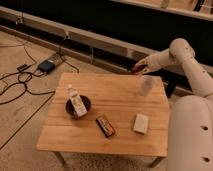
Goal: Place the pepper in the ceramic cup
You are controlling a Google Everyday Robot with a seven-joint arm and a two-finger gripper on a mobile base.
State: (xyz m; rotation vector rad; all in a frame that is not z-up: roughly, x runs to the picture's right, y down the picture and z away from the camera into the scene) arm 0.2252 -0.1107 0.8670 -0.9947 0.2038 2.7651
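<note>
Far to the left of the hand, on the floor, dark cables [15, 85] trail around a small dark box [46, 66], well clear of the desk [120, 95]. The left and near edges of the desk face open floor. Its left front part is bare wood.

Well to the left of the hand and nearer the camera, a dark round bowl [87, 104] stands with a pale bottle [75, 101] leaning in it. Nearer the front edge, and left of the hand, a flat red-and-dark packet [105, 125] lies at a slant. A broad strip of bare wood runs along the far side of the desk between the bowl and the hand. A flat pale block [141, 123] lies almost straight in front of the hand, close to the front edge.

The hand [137, 66] hangs at the far edge of the desk, above the wood, with the dark wall close behind it. It is closed on the pepper [134, 70], which shows as a small dark red shape at its tip. The ceramic cup [146, 85] stands upright just to the right of the hand, lower and nearer the camera, by the far right corner. The hand is beside the cup's mouth, not over it, and they do not touch. Right of the hand, the pale arm [175, 55] bends back to the robot's body [192, 132], which stands against the right edge of the desk.
</note>
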